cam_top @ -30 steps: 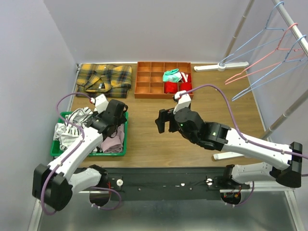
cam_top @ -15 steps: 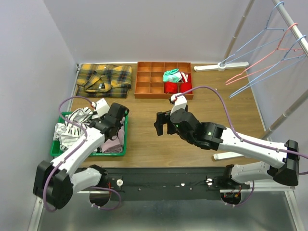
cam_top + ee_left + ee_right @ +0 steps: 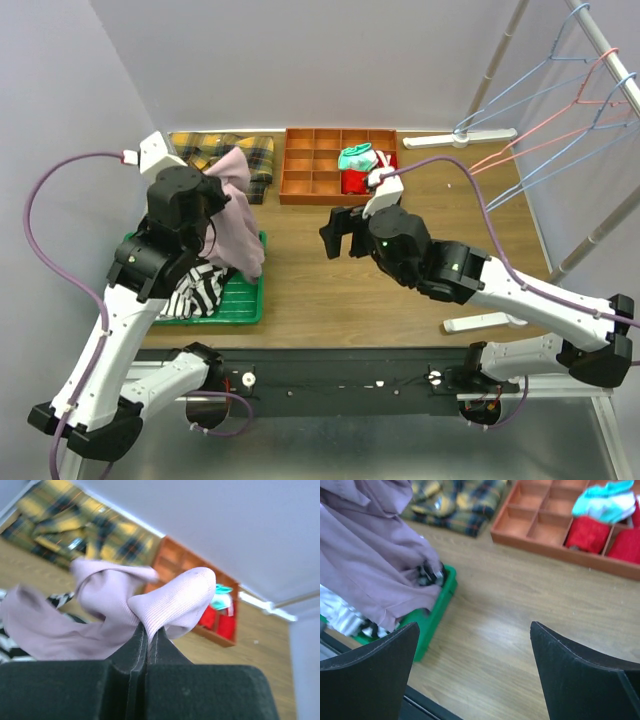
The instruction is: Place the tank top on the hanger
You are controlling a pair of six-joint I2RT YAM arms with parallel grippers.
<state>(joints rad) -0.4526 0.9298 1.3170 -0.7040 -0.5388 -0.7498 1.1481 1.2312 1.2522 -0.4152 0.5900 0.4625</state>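
From above, the left end effector [image 3: 212, 192] grips the tank top [image 3: 238, 220], draped lengthwise over the green tray [image 3: 245, 318]; the light-blue hanger [image 3: 510, 90] hangs far right, nearer the open right end effector [image 3: 338, 235]. Left wrist: jaws pinch a pink fold. Right wrist: the top lies leftward.

text: none legible | labels and brands: none legible | numbers and signs: none legible | views: top external, left wrist, right wrist
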